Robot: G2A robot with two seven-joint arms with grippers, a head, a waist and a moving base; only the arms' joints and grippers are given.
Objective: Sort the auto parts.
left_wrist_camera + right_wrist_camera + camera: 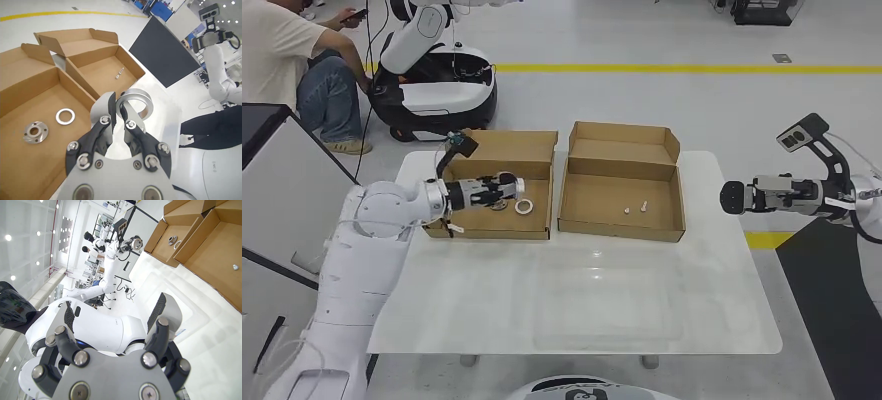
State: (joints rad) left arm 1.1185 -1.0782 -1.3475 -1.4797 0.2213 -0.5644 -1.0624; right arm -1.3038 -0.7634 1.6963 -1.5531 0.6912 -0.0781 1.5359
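Observation:
My left gripper (118,106) is shut on the wall of a thick silver collar ring (139,99), held in the air. From above, that gripper (510,187) hangs over the left cardboard box (532,150). On that box's floor lie a round metal flange (36,132) and a flat washer (65,116), the washer (524,207) near the box's right wall. The right cardboard box (674,205) holds two small bolts (119,73). My right gripper (117,311) is open with nothing in it, and it sits beyond the table's right edge (729,197).
Both boxes stand side by side at the back of the white table (582,300), their lids folded back. A black panel (832,310) lies on the floor to the right. Another robot (437,85) stands behind the table.

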